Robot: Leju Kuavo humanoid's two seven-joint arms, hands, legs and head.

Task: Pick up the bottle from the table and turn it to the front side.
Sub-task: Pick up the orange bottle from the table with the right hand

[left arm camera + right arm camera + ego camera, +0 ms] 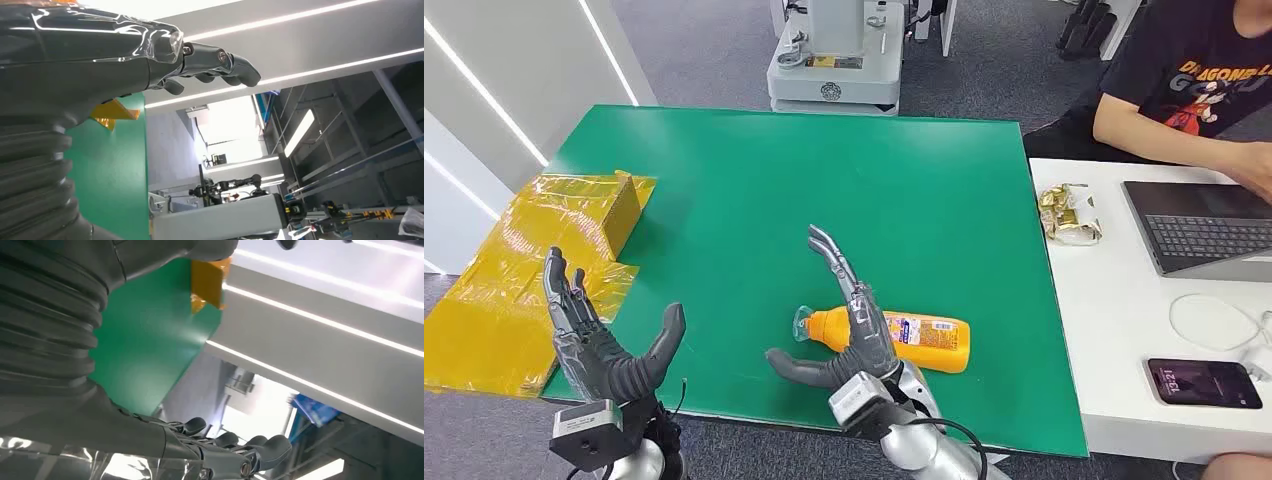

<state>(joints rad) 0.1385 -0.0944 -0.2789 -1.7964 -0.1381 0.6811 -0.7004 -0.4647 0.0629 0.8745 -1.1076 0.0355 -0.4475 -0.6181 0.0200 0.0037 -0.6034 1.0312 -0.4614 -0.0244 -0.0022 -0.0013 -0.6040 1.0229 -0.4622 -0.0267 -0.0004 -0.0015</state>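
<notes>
An orange bottle [924,340] with a clear cap lies on its side on the green table [824,180], near the front edge, cap pointing left. My right hand [849,320] hovers just left of and over its cap end, fingers stretched out and thumb spread, holding nothing. My left hand [599,335] is raised at the table's front left corner, fingers apart and empty, well away from the bottle. The wrist views show the fingers [220,62] of my left hand and the fingers [250,452] of my right hand extended with nothing in them.
A yellow box with crinkled yellow wrap [544,260] lies at the table's left edge. To the right stands a white desk [1114,330] with a laptop, a phone, a cable and a snack packet. A person [1194,90] sits there. A machine base stands beyond the table.
</notes>
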